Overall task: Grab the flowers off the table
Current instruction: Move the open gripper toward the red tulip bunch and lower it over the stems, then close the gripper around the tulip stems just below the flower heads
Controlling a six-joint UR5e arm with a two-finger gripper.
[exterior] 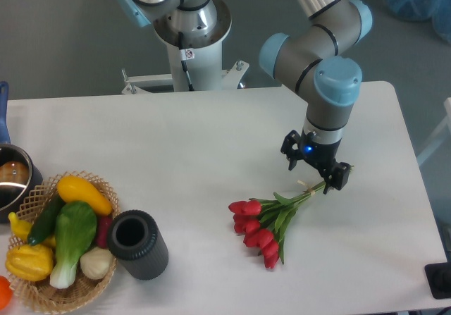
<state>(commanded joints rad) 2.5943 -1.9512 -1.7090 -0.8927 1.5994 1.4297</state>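
Toward the right side of the white surface, the arm reaches down from above and its hand sits low over the stem end of the flowers. One dark finger shows at the left of the wrist and the other at the lower right, and the thin green stems run up to the lower right finger, where a pale tip of stem pokes out beside it; the hand is open above the stems. A blue light glows on the hand's body just under the grey wrist. From the hand the stems slope down and to the left, past long green leaves, to the cluster of red tulip buds, which lies lower and to the left of the hand and seems to rest on the surface, with a faint shadow under it. Well apart from the flowers, near the lower left edge, a black cylinder stands upright with its open mouth facing up. Just beside it, touching or nearly so, stands a woven basket filled with toy vegetables: a yellow squash, a dark green cucumber, a green and white bok choy, a yellow pepper and a pale onion. Behind the basket at the far left edge sits a dark pot with a blue handle rising above it. An orange object is cut off at the bottom left corner.
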